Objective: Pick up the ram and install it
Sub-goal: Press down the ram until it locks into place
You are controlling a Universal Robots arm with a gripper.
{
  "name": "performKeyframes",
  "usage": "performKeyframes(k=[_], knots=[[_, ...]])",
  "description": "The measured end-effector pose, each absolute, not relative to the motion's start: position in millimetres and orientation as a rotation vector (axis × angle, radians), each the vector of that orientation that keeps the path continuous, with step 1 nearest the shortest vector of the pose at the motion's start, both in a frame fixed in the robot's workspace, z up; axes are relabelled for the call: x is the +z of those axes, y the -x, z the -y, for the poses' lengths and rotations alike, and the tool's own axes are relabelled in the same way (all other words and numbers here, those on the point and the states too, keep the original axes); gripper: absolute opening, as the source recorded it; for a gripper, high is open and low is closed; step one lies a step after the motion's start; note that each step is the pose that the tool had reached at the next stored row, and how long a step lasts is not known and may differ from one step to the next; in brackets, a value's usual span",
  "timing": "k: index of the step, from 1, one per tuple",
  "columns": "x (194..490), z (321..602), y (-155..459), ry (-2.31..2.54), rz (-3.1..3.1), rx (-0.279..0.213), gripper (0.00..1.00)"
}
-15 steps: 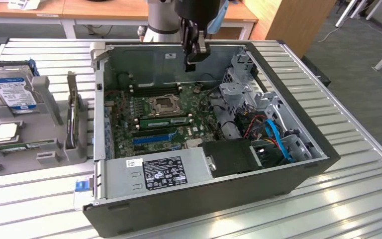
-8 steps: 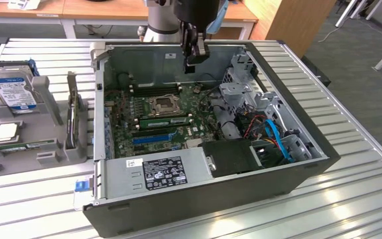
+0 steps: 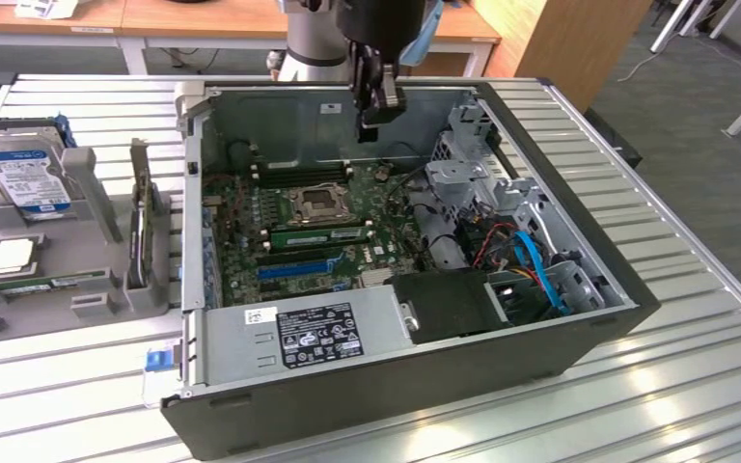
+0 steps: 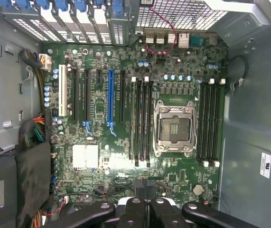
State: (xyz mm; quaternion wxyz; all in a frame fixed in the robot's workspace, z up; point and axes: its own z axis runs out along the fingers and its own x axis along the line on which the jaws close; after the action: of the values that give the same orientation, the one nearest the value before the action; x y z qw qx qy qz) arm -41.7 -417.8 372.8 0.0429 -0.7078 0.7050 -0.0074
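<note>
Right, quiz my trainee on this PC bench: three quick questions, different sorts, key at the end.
1. True or false: the gripper hangs above the open computer case.
2. In the exterior view, the hard drive stands: A) left of the case, B) right of it, C) inside it.
3. Where does the ram lie?
Key: 1 true; 2 A; 3 on the grey tray, outside the case.
</note>
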Motion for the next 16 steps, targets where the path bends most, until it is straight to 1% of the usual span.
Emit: performKeyframes(k=[7,11,16], knots=[[371.2,417.8,51.2,2.153,-2.142,-0.064,0.1],[371.2,417.8,51.2,2.153,-2.142,-0.064,0.1],[370.4,417.8,51.2,2.144,-2.152,-0.037,0.1]])
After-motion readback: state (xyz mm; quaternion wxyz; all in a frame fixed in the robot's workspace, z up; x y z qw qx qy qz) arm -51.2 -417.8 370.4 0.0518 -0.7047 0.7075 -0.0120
